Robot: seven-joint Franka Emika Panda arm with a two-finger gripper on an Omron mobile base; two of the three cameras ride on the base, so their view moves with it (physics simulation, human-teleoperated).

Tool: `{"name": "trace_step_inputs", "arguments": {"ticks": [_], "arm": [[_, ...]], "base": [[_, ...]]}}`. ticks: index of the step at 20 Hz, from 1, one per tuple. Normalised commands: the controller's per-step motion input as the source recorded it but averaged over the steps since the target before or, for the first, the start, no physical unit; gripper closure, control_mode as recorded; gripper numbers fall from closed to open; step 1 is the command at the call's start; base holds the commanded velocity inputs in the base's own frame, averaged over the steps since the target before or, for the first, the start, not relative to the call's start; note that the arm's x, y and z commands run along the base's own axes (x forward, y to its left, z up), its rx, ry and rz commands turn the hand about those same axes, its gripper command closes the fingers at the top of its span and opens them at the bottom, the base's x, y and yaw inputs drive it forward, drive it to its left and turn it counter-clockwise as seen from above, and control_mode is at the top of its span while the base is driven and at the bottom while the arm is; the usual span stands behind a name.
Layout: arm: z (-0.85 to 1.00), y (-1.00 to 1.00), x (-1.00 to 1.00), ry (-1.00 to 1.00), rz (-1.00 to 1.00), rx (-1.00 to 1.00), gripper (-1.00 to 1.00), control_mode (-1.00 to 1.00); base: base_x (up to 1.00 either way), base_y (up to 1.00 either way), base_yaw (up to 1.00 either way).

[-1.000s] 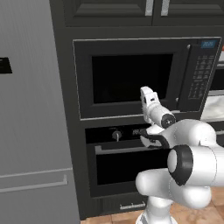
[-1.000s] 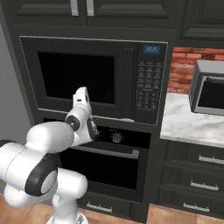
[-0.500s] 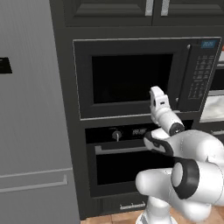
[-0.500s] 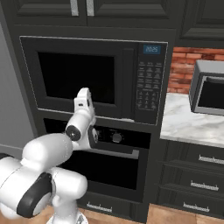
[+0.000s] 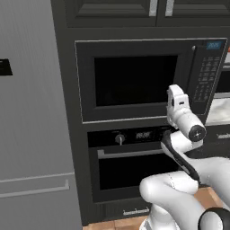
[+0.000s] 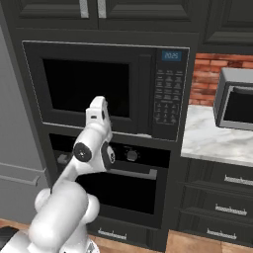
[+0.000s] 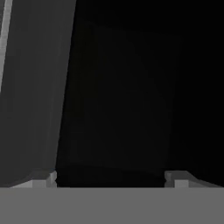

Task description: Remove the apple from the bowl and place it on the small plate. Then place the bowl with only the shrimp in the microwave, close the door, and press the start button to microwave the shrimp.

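The microwave [image 5: 134, 81] [image 6: 99, 84] is built into the dark cabinet wall. Its door [image 5: 130, 112] [image 6: 84, 116] is shut, the dark window showing nothing inside. The long vertical handle [image 5: 194, 76] [image 6: 146, 94] runs beside the keypad [image 5: 205, 85] [image 6: 168, 101]. My white hand [image 5: 176, 98] [image 6: 98, 112] hangs close before the door's lower right part. In the hand view my gripper [image 7: 111, 177] is open, its fingertips [image 7: 47, 178] far apart, facing the dark door with nothing between them. The bowl, shrimp, apple and small plate are out of view.
Below the microwave is a second oven [image 5: 134, 168] [image 6: 123, 188] with a horizontal handle and knobs. A grey fridge [image 5: 31, 134] stands to the left. To the right are a marble counter [image 6: 212, 141], a silver toaster oven [image 6: 237, 104] and dark drawers [image 6: 220, 207].
My hand has slid rightward along the door front, toward the handle, and the arm's elbow has swung lower. The door stays shut.
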Motion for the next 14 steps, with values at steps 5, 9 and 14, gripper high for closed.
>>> {"name": "trace_step_inputs", "arguments": {"ticks": [5,9,14], "arm": [[0.00,-0.82,-0.64,0.31,0.00,0.03,-1.00,-1.00],[0.00,-0.93,-0.66,0.34,0.00,0.06,-1.00,-1.00],[0.00,-0.99,-0.57,0.33,0.00,0.08,-1.00,-1.00]], "base": [[0.00,0.00,0.00],[0.00,0.00,0.00],[0.00,0.00,0.00]]}}
